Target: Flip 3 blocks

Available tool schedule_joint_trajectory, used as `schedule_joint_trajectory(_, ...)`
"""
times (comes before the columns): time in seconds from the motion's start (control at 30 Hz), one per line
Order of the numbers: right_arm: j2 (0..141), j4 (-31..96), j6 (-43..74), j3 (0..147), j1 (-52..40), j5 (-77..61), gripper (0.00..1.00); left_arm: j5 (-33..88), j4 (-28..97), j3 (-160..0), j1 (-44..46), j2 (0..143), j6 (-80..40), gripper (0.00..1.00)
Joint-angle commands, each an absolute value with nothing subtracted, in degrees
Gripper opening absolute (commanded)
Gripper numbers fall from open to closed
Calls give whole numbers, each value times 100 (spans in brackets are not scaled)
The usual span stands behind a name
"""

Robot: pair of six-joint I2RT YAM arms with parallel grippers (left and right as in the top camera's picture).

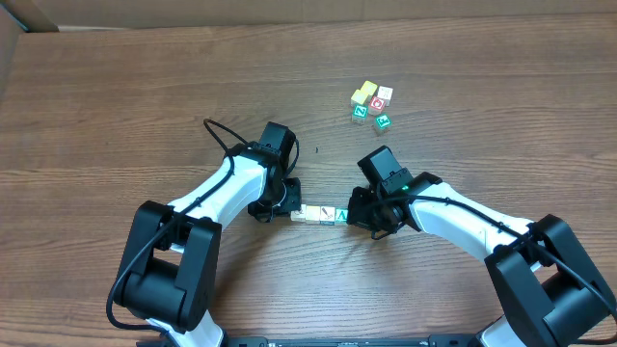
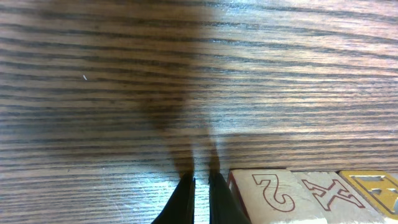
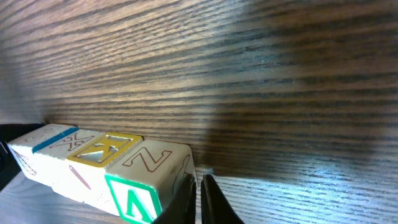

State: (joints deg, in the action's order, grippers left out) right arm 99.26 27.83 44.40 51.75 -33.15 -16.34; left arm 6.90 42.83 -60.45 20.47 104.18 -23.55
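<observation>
Four blocks (image 1: 318, 214) in one tight row at mid-table (image 1: 145, 96), faces touching

Left gripper (image 2: 200, 185): jaws closed, holding nothing, tips low over the wood just beside the row's left end; contact unclear

Right gripper (image 3: 196, 185): jaws closed, holding nothing, just beside the right end

Row lies between the two

Loose cluster (image 1: 371, 104) sits well apart, far side
</observation>
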Motion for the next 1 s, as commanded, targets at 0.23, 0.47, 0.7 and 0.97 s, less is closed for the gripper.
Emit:
schedule_joint_trajectory(0.23,9874,2797,4466,5137,-3382,-1684,4,757,4174,-6014,2032,10479,-2228,5)
schedule_joint_trajectory(0.47,9874,2722,4506,5137,-3446,-1680,4,827,4154,-6014,2032,10479,-2226,4)
schedule_joint_trajectory(0.7,9874,2733,4506,5137,-3446,-1684,4,908,4152,-6014,2032,10479,-2228,4)
schedule_joint_trajectory(0.97,9874,2775,4528,5137,-3446,-1688,4,908,4058,-6014,2032,10479,-2226,4)
